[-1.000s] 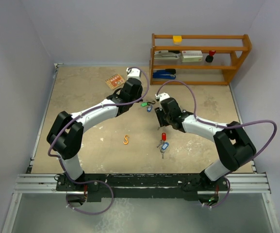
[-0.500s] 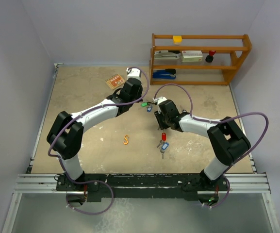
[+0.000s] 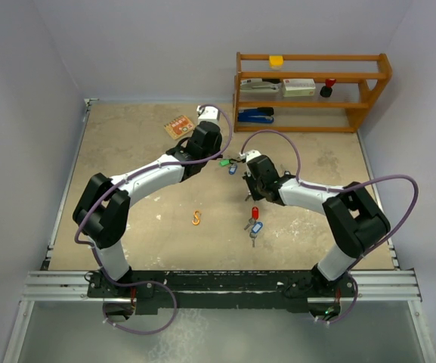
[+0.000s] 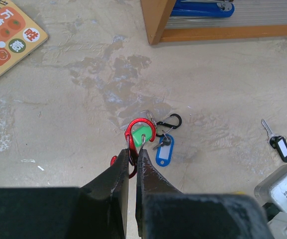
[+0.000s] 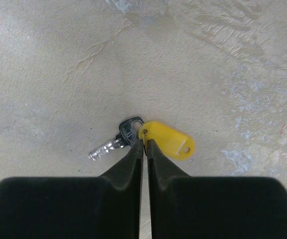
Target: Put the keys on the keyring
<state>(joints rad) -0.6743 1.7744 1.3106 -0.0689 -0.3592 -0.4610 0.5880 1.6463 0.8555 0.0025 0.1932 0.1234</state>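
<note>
- Since a second ago the right arm (image 3: 308, 197) has pulled its elbow in toward the middle, and its tool has come down a little toward the table.
- Now the right tool (image 5: 144, 143) has its tips pressed almost together. They pinch the yellow-tag key (image 5: 170, 142) right where key and tag join.
- That key lies flat on the tabletop (image 5: 58, 59). Its silver end points to the lower left of the tips and its yellow tag lies to the right.
- The left tool (image 4: 133, 152) is squeezed tight on the red clip (image 4: 142, 123), whose loop points away from the tips.
- A green tag (image 4: 141, 134) lies on the table behind that loop. A blue-tag key (image 4: 164, 152) and a small black clip (image 4: 170, 121) lie just beside it.
- A black-tag key (image 4: 281, 148) lies alone, off to the right, with its silver end pointing up and left.
- Seen from above, a red-tag key (image 3: 255, 212) and the other blue-tag key (image 3: 256, 227) lie close together near the right arm. An orange clip (image 3: 196, 218) lies well apart on the left.
- A wooden shelf (image 4: 155, 22) and a booklet (image 4: 9, 37) sit farther back.
</note>
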